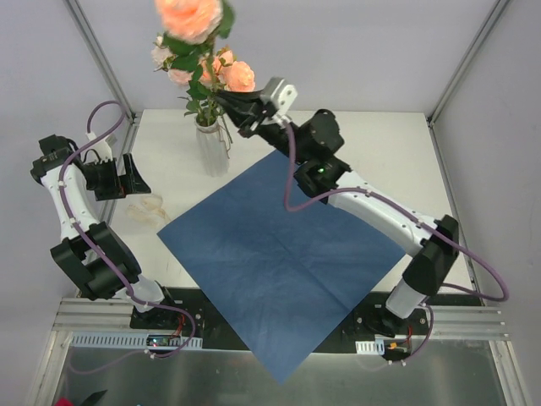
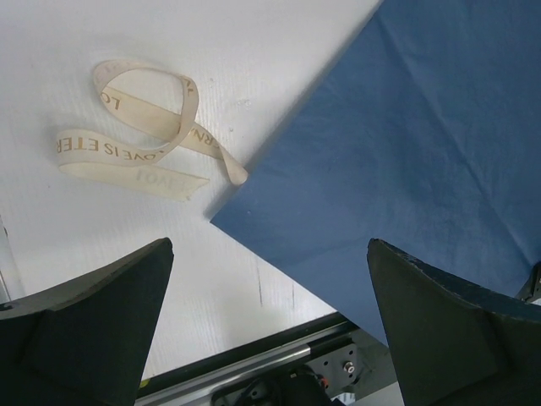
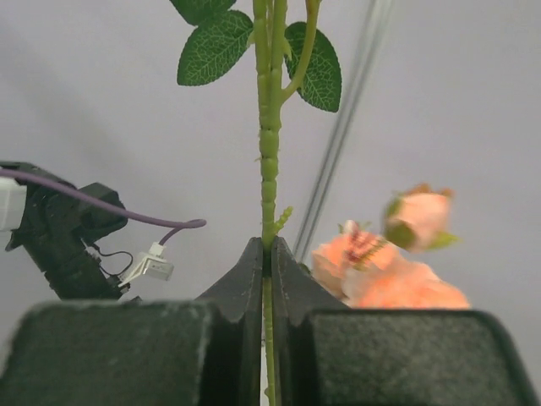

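My right gripper (image 1: pixel 221 100) is shut on the green stem (image 3: pixel 268 161) of a peach rose (image 1: pixel 189 15), held above a pale vase (image 1: pixel 211 145) that contains other peach roses (image 1: pixel 237 76). In the right wrist view the stem runs up between the closed fingertips (image 3: pixel 253 258), with leaves (image 3: pixel 213 46) above and more blooms (image 3: pixel 385 275) to the right. A dark blue paper sheet (image 1: pixel 283 254) lies diagonally on the table. My left gripper (image 1: pixel 131 178) stands open at the left, above a cream printed ribbon (image 2: pixel 139 139) beside the sheet's corner (image 2: pixel 221 218).
The white table (image 1: pixel 380 144) is bounded by grey enclosure walls and metal posts (image 1: pixel 461 63). The sheet's near corner hangs over the front rail (image 1: pixel 279 364). The left arm's cable (image 1: pixel 93 135) loops above it.
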Controlling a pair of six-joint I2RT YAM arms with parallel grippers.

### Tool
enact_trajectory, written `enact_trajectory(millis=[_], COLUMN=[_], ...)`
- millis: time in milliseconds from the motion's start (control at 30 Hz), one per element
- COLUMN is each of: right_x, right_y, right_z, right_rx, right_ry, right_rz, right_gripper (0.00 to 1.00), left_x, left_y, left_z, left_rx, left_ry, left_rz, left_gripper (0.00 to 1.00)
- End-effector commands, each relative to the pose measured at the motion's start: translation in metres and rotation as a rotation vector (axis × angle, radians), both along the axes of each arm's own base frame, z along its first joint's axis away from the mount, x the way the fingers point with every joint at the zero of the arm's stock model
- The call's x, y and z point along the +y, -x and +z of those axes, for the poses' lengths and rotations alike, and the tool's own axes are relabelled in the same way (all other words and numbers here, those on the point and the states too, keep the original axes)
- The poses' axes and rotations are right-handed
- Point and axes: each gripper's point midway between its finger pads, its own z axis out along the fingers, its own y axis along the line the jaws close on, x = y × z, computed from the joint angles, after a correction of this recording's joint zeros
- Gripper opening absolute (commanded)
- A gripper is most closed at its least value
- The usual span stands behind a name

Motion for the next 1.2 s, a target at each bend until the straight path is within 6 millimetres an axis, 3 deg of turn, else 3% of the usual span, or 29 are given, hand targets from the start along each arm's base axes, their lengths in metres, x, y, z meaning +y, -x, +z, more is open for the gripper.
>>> enact_trajectory(millis=[0,33,100,133,200,233,400,567,767,1167], right_x=[0.018,0.036,0.043,0.055,0.054,0.066,0.078,0.095,0.095,0.096], right_y=[0.043,0.043,0.045,0.042,0.041,0.032,0.005,-0.031,-0.069,-0.102], right_z=[0.059,0.047,0.057,0.048,0.066,0.056,0.057,0.028,-0.004,-0.040], right_rx=[-0.319,-0.320,-0.351,-0.346,-0.355,-0.339,-0.321,-0.265,-0.181,-0.061], right_ry=[-0.069,-0.049,-0.081,-0.077,-0.135,-0.128,-0.166,-0.125,-0.106,-0.094], right_rz=[0.020,0.036,0.032,0.039,0.025,0.021,-0.059,-0.088,-0.154,-0.198], right_gripper=[0.01,0.01,0.01,0.01,0.01,0.01,0.01,0.01,0.01,0.01], left_x=[0.002,0.002,0.004,0.004,0.004,0.004,0.007,0.010,0.012,0.012], left_y=[0.002,0.002,0.001,0.002,0.001,0.001,-0.001,-0.004,-0.004,-0.004], left_z=[0.018,0.018,0.018,0.019,0.019,0.019,0.019,0.020,0.015,0.012], left_rx=[-0.046,-0.045,-0.045,-0.046,-0.047,-0.047,-0.048,-0.047,-0.029,-0.023], left_ry=[-0.010,-0.011,-0.009,-0.006,-0.003,-0.002,-0.008,-0.004,0.005,0.011], left_rz=[-0.005,-0.005,-0.007,-0.004,-0.003,-0.005,-0.004,0.001,0.001,0.001], left_gripper=[0.99,0.99,0.99,0.99,0.99,0.99,0.99,0.99,0.99,0.99])
